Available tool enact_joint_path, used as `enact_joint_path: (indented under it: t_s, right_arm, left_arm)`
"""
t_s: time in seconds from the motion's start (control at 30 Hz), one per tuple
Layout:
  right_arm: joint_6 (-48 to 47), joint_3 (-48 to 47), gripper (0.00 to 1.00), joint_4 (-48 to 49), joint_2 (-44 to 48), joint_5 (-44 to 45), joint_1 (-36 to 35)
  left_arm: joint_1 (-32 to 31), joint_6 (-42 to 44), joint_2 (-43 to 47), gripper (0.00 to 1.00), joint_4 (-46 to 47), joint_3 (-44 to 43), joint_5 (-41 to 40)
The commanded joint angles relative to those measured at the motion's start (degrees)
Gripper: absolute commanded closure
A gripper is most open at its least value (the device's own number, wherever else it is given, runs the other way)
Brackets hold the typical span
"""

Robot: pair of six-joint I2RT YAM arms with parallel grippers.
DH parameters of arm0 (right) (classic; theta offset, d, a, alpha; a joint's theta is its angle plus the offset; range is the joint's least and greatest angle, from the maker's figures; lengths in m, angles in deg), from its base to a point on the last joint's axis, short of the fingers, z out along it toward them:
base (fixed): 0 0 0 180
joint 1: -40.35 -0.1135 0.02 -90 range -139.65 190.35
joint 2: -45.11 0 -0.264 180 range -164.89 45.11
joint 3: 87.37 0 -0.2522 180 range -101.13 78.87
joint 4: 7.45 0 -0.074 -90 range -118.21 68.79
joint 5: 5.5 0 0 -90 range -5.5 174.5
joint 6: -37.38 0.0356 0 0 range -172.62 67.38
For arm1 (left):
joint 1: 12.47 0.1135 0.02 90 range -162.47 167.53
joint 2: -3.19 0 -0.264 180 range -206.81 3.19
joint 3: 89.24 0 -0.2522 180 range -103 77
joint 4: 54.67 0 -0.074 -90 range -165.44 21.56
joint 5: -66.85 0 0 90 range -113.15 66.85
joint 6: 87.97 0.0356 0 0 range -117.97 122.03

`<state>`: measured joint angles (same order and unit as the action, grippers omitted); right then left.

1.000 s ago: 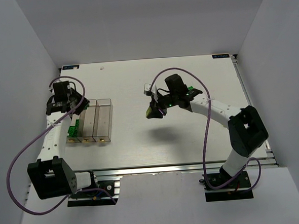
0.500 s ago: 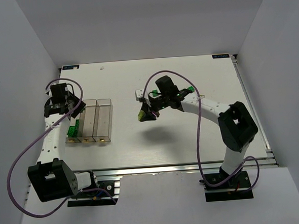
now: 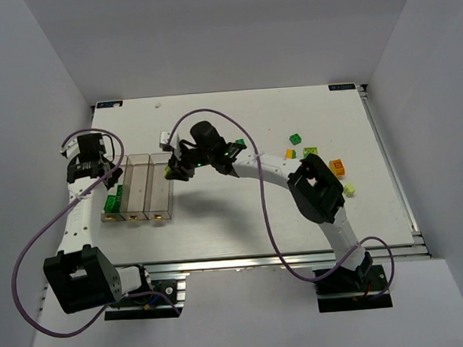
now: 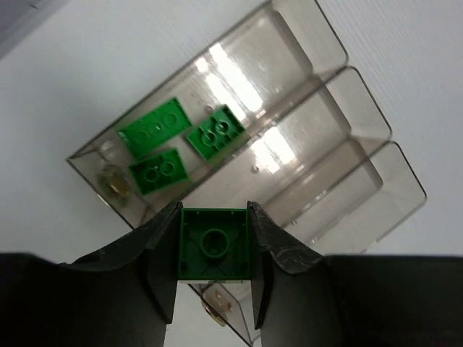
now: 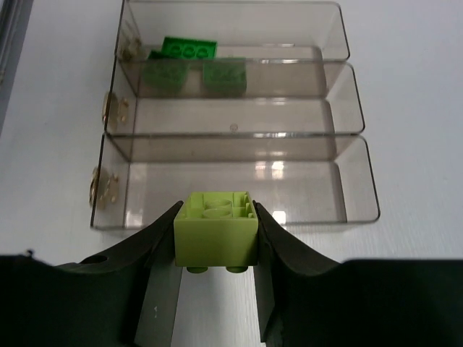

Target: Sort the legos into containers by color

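The left gripper is clamped on a dark green brick. The brick's hollow underside and round centre tube face back toward the wrist as it hangs over the clear, glossy plastic bins. Three flat green bricks lie hollow side up in the outermost bin on the left arm's side. The right gripper pinches a chunky yellow-green brick, studs pointing down, just beside the bin nearest it. Loose bricks, green, orange and pale, sit scattered on the smooth white table, well apart from the bins.
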<state>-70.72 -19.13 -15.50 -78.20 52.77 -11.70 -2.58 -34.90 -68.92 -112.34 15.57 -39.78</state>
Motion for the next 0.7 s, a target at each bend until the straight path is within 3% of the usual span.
enact_joint_path:
  t_s: [0.0,0.1,0.2,0.23,0.37,0.47,0.67]
  right_arm:
    - [7.4,-5.5,0.90,7.7,-2.6,6.7,-2.7]
    - [9.9,-9.9,0.90,9.4,-6.0,8.7,-3.8]
    - [10.9,-14.2,0.89,9.5,-9.1,9.6,-4.4]
    - [11.0,-14.9,0.89,9.7,-10.2,9.8,-4.5]
    - [10.8,-17.7,0.86,10.6,-12.1,9.9,-5.7]
    - [10.4,-18.2,0.84,11.2,-12.8,10.1,-6.8]
    - [9.1,-18.1,0.73,12.8,-14.3,11.0,-9.5]
  left_arm:
    - [1.3,-1.5,0.7,0.99,0.6,-0.1,-9.3]
    - [1.8,-3.2,-2.3,0.82,1.7,0.8,-11.4]
    - [2.3,-3.5,-5.1,0.60,3.3,1.5,-11.6]
    - [2.6,-3.5,-5.6,0.48,3.8,1.7,-11.5]
    - [3.2,-3.1,-7.6,0.30,5.3,1.7,-9.7]
    - [3.2,-2.7,-8.0,0.23,4.9,0.6,-8.7]
    - [3.4,-3.3,-5.4,0.22,0.9,-3.4,-7.8]
